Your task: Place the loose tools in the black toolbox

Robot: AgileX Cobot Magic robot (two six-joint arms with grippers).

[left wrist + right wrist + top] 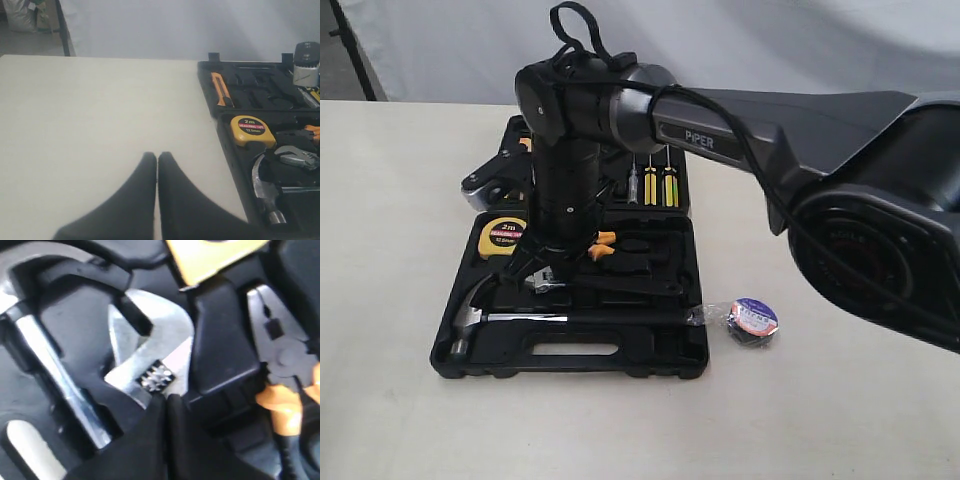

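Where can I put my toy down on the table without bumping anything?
The biggest bare patch of table is left of the black toolbox. There is also a bare strip along the toolbox's front edge, running on past the tape roll. The toolbox itself is crowded: tools fill it, and the right arm hangs over it.

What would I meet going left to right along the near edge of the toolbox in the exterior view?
hammer head → slot handle of the toolbox → black tape roll, lying on the table just outside the case.
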